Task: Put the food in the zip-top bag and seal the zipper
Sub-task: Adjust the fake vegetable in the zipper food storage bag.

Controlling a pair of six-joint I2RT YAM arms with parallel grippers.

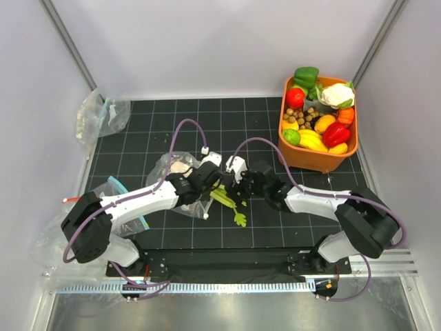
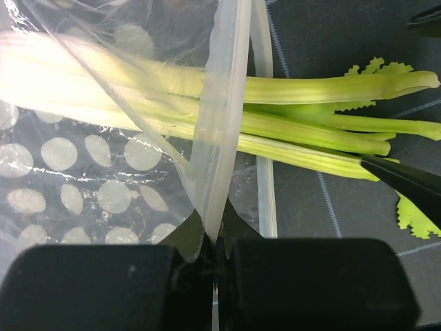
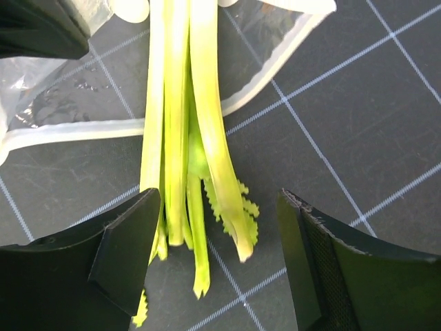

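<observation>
The celery stalk (image 1: pixel 224 198) is seen lying on the black gridded bench (image 1: pixel 275 227) between the two arms, part way into the zip-top bag (image 1: pixel 178 167). In the left wrist view its pale stem end (image 2: pixel 89 76) is covered by the dotted clear plastic (image 2: pixel 83 165), while its green leafy end (image 2: pixel 386 83) is left outside on the bench. The same is shown in the right wrist view, where the celery stalk (image 3: pixel 179 124) is crossed by the pale strip of the bag's mouth (image 3: pixel 69 131).

The jaws of the left gripper (image 1: pixel 207 176) are pressed together on the mouth edge of the bag; in its own view the near-clear zipper (image 2: pixel 222 138) is seen running down into the slit between the black fingers of the left gripper (image 2: pixel 217 256). A second pale strip (image 2: pixel 265 179) is laid flat on the bench just beside it, under the stalk.

The jaws of the right gripper (image 1: pixel 241 187) are spread wide, one finger on each side of the leafy tips, and nothing is pinched by the right gripper (image 3: pixel 213 255).

An orange basket (image 1: pixel 313 160) filled with toy produce is set at the far right of the bench, well apart from the bag. Two other clear bags are left at the bench's left side, one at the far corner (image 1: pixel 103 114) and one near the left arm's base (image 1: pixel 103 189)
</observation>
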